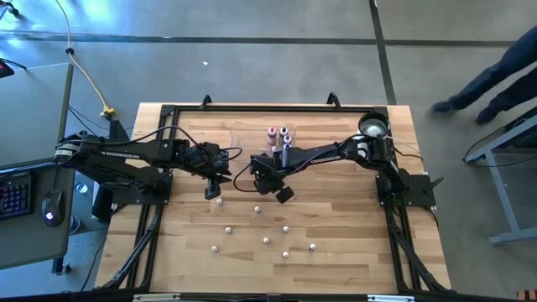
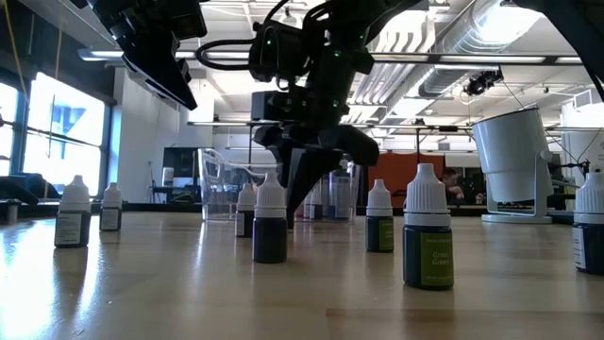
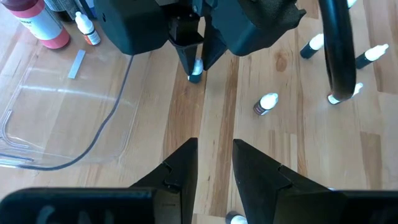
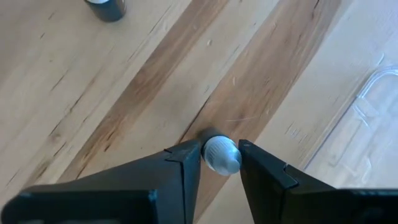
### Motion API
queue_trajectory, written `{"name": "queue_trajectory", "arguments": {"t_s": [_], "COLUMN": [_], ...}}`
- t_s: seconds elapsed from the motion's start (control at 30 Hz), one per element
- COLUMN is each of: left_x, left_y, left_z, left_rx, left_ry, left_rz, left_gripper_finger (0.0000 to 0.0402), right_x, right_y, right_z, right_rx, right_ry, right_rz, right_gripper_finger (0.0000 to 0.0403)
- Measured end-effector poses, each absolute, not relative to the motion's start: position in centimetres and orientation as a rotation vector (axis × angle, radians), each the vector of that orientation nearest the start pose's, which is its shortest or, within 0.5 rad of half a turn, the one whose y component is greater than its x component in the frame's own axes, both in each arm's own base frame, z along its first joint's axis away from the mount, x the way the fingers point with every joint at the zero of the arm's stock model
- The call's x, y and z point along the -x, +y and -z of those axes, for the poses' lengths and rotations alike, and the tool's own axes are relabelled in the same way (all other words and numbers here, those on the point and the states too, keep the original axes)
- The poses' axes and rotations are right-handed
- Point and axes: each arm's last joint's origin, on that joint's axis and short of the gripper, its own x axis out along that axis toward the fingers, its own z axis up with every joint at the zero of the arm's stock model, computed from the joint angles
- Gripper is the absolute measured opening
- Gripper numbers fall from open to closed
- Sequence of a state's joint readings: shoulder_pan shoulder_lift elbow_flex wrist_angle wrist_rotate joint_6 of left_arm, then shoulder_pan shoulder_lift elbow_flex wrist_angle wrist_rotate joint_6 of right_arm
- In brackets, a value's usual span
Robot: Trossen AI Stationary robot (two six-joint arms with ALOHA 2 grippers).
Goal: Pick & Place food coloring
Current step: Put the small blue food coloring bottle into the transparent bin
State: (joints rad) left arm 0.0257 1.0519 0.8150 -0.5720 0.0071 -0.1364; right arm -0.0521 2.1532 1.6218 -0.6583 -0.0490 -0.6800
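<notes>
One small food coloring bottle (image 4: 221, 154) stands upright on the wooden surface (image 1: 352, 252) between the two fingers of the right claw (image 4: 214, 158), its whitish cap in the narrow gap; whether the fingers press it or only flank it cannot be told. In the high view this claw (image 1: 267, 186) sits near the surface's middle, just in front of the clear tray (image 1: 243, 136), where a few taller bottles (image 1: 278, 134) stand. Several more tiny bottles (image 1: 266, 241) are scattered upright over the near part of the surface. The left claw (image 3: 214, 163) hangs close beside the right one, its fingers narrowly parted and empty. A white cup-like object (image 1: 373, 127) rests at the far right.
</notes>
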Motion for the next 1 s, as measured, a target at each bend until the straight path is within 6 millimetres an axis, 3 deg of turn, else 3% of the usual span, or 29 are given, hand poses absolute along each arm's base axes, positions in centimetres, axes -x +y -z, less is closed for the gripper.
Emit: {"name": "queue_trajectory", "arguments": {"t_s": [0.3,0.63,0.73,0.83,1.0], "left_x": [-20.8,-20.8,-20.8,-20.8,-20.8], "left_y": [0.5,0.5,0.5,0.5,0.5], "left_z": [-26.4,-26.4,-26.4,-26.4,-26.4], "left_rx": [0.142,0.142,0.142,0.142,0.143], "left_ry": [0.806,0.806,0.806,0.806,0.806], "left_rz": [-0.073,-0.073,-0.073,-0.072,-0.073], "left_gripper_finger": [0.0099,0.0099,0.0099,0.0099,0.0099], "right_x": [-44.2,-44.2,-43.8,-43.4,-42.2], "right_y": [-2.2,-2.0,-1.6,-0.9,-1.2], "right_z": [-16.2,-16.5,-17.6,-20.1,-24.3], "right_rx": [0.537,0.522,0.520,0.541,0.722], "right_ry": [1.137,1.128,1.121,1.061,1.016], "right_rz": [-0.399,-0.404,-0.396,-0.386,-0.217], "right_gripper_finger": [0.0100,0.0060,0.0070,0.0074,0.0070]}}
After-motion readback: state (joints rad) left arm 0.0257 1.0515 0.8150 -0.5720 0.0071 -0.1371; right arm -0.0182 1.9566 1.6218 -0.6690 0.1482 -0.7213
